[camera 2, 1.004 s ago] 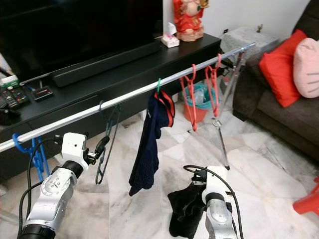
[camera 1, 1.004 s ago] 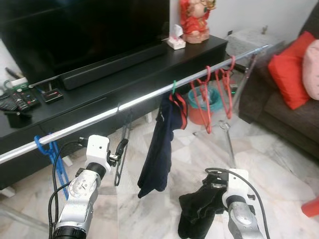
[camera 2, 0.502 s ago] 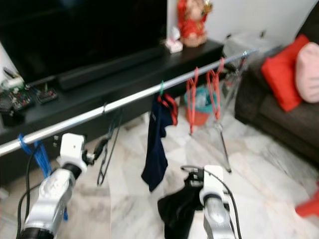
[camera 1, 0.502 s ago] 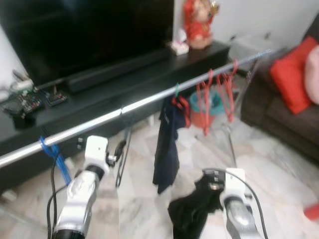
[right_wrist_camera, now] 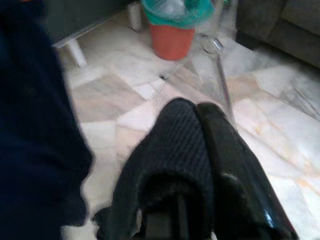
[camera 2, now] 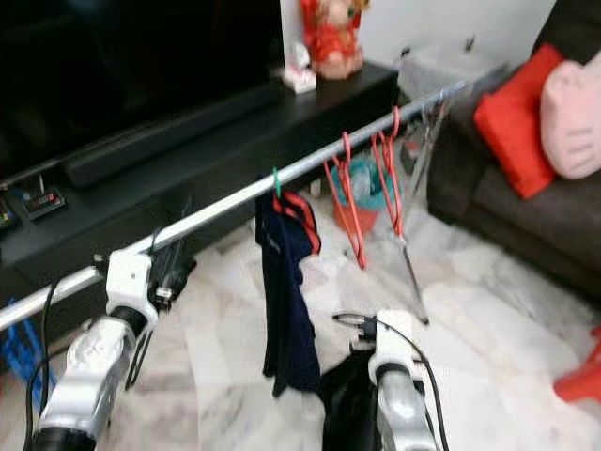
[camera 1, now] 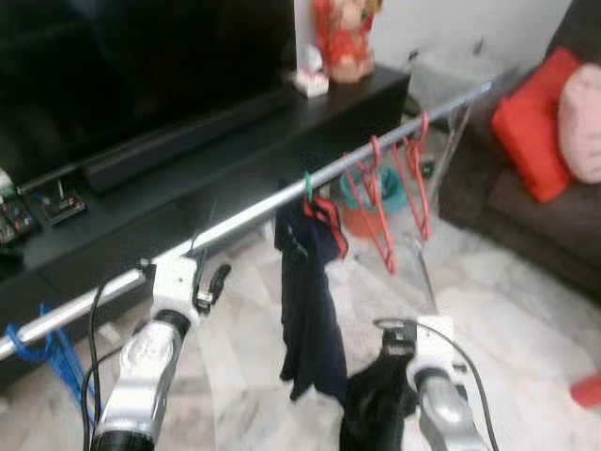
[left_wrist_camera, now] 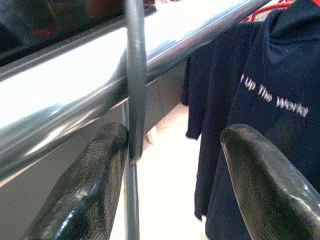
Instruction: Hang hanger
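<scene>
At far left, blue hangers [camera 1: 42, 346] hang low on the chrome rail [camera 1: 254, 212], which runs diagonally up to the right across the scene; behind it sits a black TV console [camera 1: 235, 150] with a soundbar [camera 1: 178, 141] along its top; left hand [camera 1: 218, 279] is raised right at the rail, fingers spread wide, nothing clamped; wrist view shows one finger [left_wrist_camera: 85, 190] touching the dark hanger [left_wrist_camera: 135, 100], the other finger well apart from it; the hanger's wire crosses the rail and runs down past that finger, so it looks hooked over the rail, though the hook itself is out of frame; next along the rail, a navy shirt [camera 1: 308, 310] hangs from a green-hooked hanger [camera 1: 307, 185], white lettering on it in the wrist view; further right, red hangers [camera 1: 390, 193] hang in a bunch, with a teal and orange bin [camera 1: 371, 202] on the floor behind them; right hand [right_wrist_camera: 197, 150] is low over the marble floor [camera 1: 507, 310], fingers closed on a black garment [camera 1: 376, 413] that droops below it; at far right, a dark sofa [camera 1: 535, 216] with a red cushion [camera 1: 531, 122] and a pink cushion [camera 1: 582, 113]; a red figurine [camera 1: 340, 38] stands on the console's right end.
</scene>
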Controlling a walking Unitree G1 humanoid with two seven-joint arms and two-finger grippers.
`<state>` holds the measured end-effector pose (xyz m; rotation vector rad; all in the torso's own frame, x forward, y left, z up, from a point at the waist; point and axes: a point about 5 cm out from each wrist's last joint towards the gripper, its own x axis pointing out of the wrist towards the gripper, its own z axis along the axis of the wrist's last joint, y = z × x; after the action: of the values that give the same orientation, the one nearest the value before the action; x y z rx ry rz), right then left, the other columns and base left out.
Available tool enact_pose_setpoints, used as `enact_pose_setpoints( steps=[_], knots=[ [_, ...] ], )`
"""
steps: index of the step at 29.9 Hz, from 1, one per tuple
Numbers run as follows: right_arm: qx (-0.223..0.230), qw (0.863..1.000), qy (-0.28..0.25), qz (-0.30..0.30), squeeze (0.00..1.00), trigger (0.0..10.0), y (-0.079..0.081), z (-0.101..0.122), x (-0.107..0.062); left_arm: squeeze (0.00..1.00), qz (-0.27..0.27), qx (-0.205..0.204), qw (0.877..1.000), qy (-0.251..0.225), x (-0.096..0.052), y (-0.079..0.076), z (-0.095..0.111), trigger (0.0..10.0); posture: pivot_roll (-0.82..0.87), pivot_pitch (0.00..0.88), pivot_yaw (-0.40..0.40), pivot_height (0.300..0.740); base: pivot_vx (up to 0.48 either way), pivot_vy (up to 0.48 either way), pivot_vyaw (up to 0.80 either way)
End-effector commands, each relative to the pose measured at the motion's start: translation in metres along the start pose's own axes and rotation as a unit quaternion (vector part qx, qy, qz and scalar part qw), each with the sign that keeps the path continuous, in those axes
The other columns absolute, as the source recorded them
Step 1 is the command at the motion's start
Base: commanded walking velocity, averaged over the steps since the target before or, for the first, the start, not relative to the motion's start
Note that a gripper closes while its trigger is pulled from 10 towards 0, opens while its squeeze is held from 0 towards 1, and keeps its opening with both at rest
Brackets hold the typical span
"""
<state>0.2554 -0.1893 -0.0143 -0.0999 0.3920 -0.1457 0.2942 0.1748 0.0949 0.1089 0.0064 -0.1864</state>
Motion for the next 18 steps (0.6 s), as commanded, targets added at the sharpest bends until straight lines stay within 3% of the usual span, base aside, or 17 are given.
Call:
enact_pose_setpoints(
  steps=[1,18],
  knots=[
    [0.009,1.0,-0.02,-0.002,0.0,10.0,0.001,0.0093,0.0028,0.0,0.002,0.007,1.0,-0.009,-0.0007,0.0037,0.0049,10.0,-0.1,0.0,0.044,0.74,0.0,0.0,0.0],
    [0.007,1.0,-0.014,0.004,0.0,10.0,0.0038,0.0073,0.0023,0.0,-0.005,0.023,0.999,0.024,-0.0019,0.0041,-0.003,10.0,-0.1,0.0,0.046,0.74,0.0,0.0,0.0]
  ],
)
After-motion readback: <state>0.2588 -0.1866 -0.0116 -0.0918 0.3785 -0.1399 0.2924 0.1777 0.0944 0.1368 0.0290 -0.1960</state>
